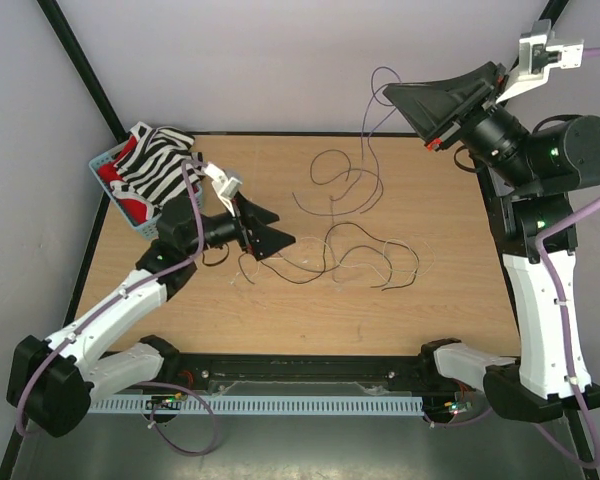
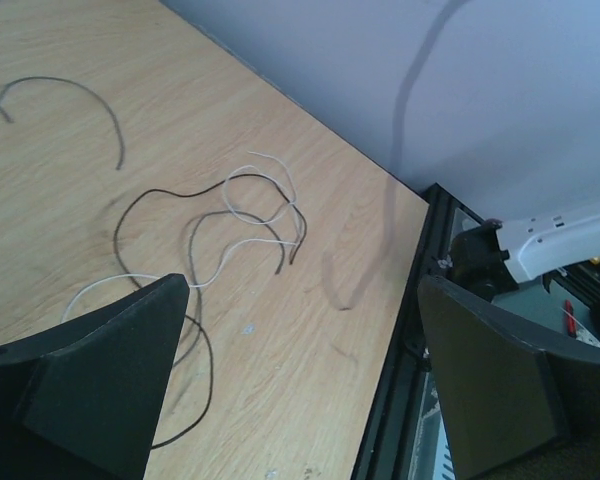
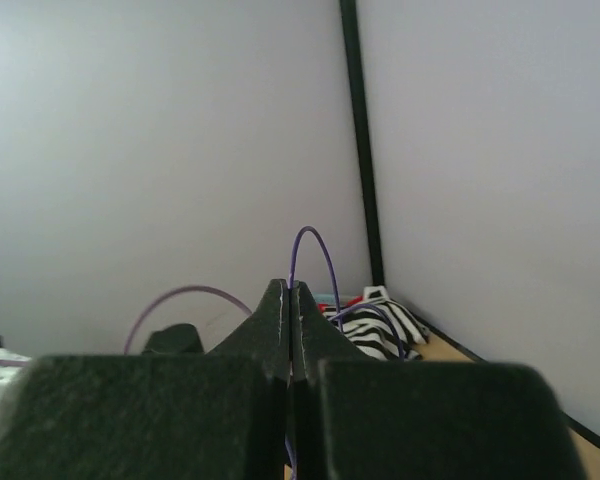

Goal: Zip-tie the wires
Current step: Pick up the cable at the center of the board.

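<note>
Mostly dark curling wires (image 1: 350, 255) sprawl; right tool (image 1: 388, 91) pinches a purple strand (image 3: 311, 232), left tool (image 1: 282, 228) gapes.

Soft, even, fairly bright light falls from above the counter (image 1: 310, 330). The wires (image 2: 180, 193) cast faint grey shadows just beside themselves on the counter, and a blurred dark streak crosses the wall beyond it. The right claw (image 3: 291, 288) looms dark and out of focus.

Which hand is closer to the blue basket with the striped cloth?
Left. The left hand sits open just right of the basket; the right hand is raised at the far right corner, shut on a purple wire.
</note>
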